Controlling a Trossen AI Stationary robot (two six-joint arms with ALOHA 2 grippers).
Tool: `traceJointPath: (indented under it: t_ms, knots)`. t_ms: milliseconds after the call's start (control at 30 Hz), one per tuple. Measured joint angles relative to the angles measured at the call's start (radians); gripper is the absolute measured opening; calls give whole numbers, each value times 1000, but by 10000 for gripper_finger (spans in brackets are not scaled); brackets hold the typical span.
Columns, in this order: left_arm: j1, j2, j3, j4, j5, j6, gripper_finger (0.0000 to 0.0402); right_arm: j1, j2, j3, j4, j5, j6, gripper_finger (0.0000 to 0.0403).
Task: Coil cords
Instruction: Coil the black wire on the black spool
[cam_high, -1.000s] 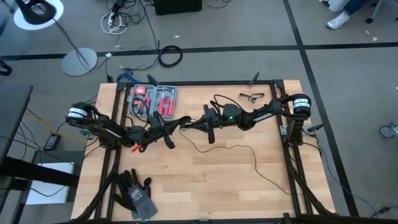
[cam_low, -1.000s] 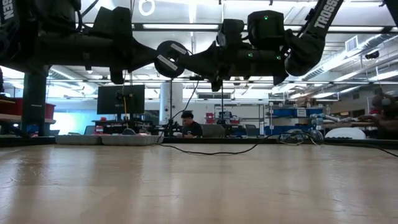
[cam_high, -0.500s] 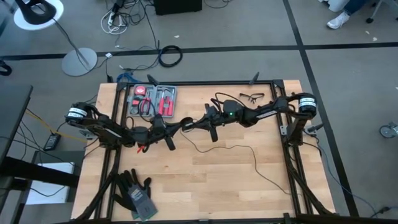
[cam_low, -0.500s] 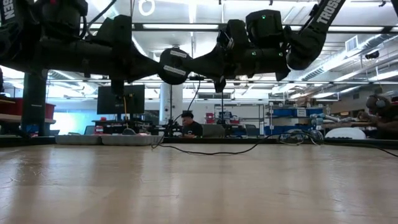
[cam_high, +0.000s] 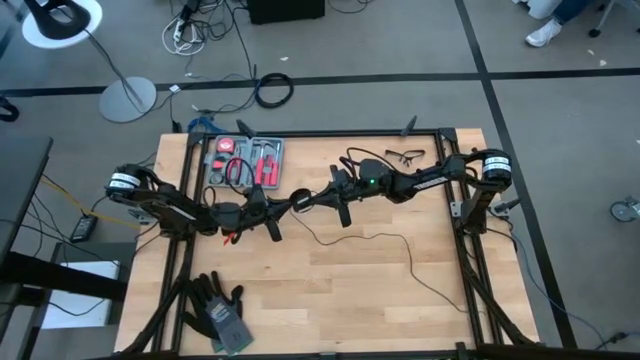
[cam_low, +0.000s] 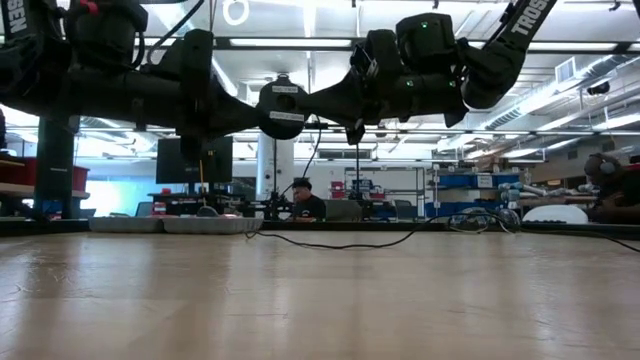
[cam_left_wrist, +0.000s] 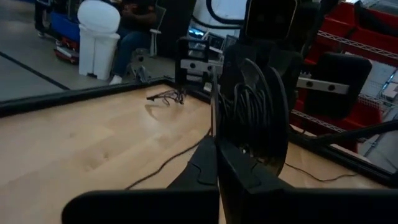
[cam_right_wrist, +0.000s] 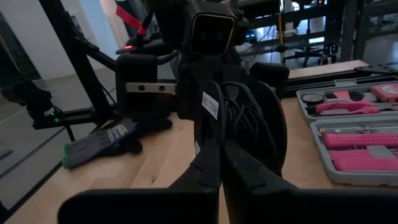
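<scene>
Above the middle of the wooden table, the left gripper and the right gripper meet tip to tip, each clenched on the rim of a round black spool held between them in the air with part of the thin black cord wound on it. The rest of the cord hangs from the spool and trails loosely across the tabletop toward the right front edge. A pink tool kit and safety glasses lie along the far edge, and dark gloves near the front left corner.
</scene>
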Motion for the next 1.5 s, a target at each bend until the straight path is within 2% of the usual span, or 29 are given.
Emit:
traceJointPath:
  t_ms: [433, 800, 933, 1067, 1167, 1267, 1333, 1500]
  knots:
    - [14, 0, 0, -37, 49, -22, 0, 0, 0, 0, -4, 0, -1, 5]
    - [12, 2, -2, -48, 6, -15, 0, -12, -4, 2, -59, 9, 25, 53]
    - [12, 2, -2, -45, -15, -11, 0, -38, -13, 2, -145, -18, 45, 73]
    - [12, 2, -5, -35, -48, -9, 0, -75, -69, 2, -311, -101, 25, 82]
    - [11, 2, -14, -33, -87, -10, 0, -87, -139, 2, -462, -107, -7, 80]
    - [8, 2, -20, -17, -138, -11, 0, -87, -209, 2, -646, -57, -56, 74]
    - [3, 2, -20, -9, -174, -7, 0, -72, -255, -9, -747, 17, -78, 70]
    - [-7, 1, -19, 13, -248, 20, 0, -32, -377, -176, -717, 204, -36, 58]
